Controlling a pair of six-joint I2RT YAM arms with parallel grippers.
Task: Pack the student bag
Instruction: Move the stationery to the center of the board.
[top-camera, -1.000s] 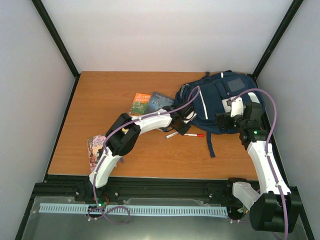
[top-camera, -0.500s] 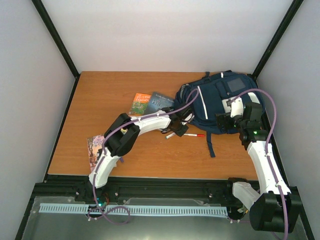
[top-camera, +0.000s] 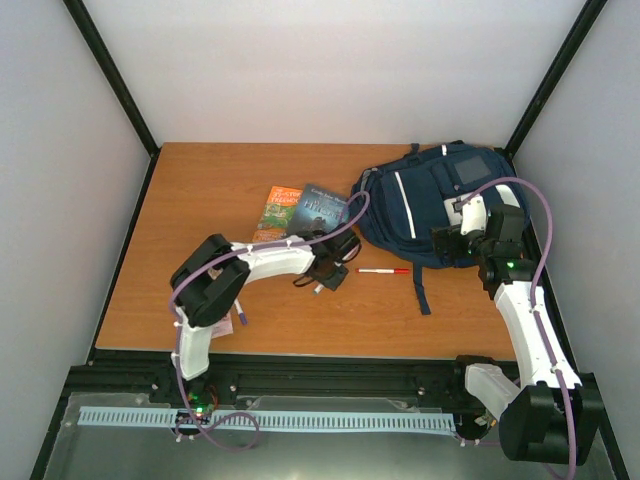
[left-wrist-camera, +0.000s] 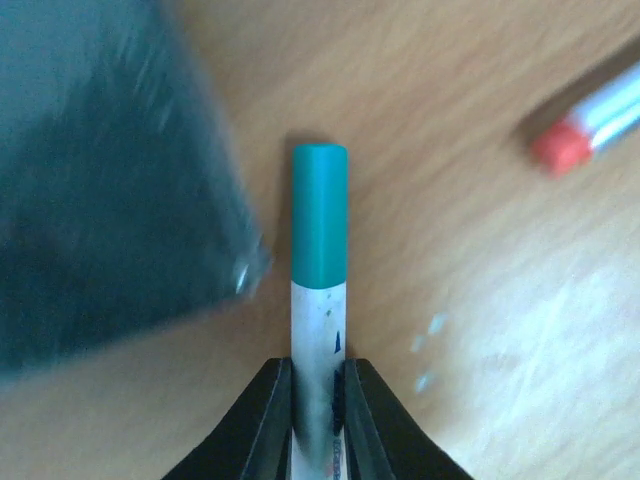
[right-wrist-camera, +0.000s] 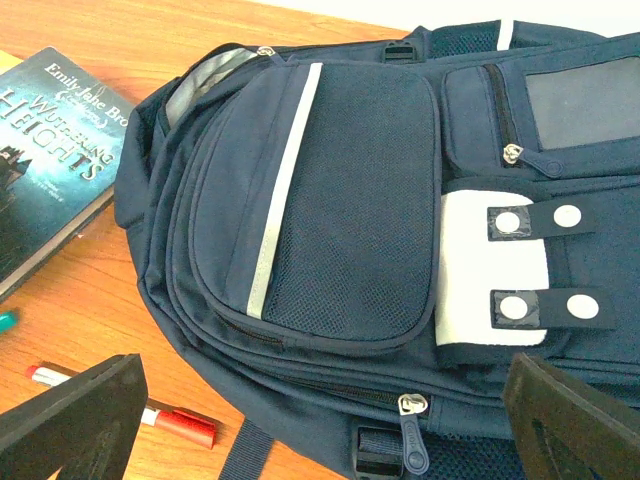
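my left gripper (left-wrist-camera: 318, 398): pinched tight on a green-capped pen (left-wrist-camera: 319, 230) | my right gripper (right-wrist-camera: 320, 415): jaws wide, holding nothing, over bag (right-wrist-camera: 340, 200) | bag: flat at table's (top-camera: 220, 190) far right, beside dark book (right-wrist-camera: 50, 150)

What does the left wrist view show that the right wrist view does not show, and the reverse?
Only the left wrist view: the left pincer closed on a teal-capped marker. Only the right wrist view: the student bag, with its white stripe and pale patch, and the wide-open right pincer. Both: the red-capped pen, the dark book (blurred in the left wrist view) and the wooden table. A teal sliver at the right wrist view's left edge may be that marker.
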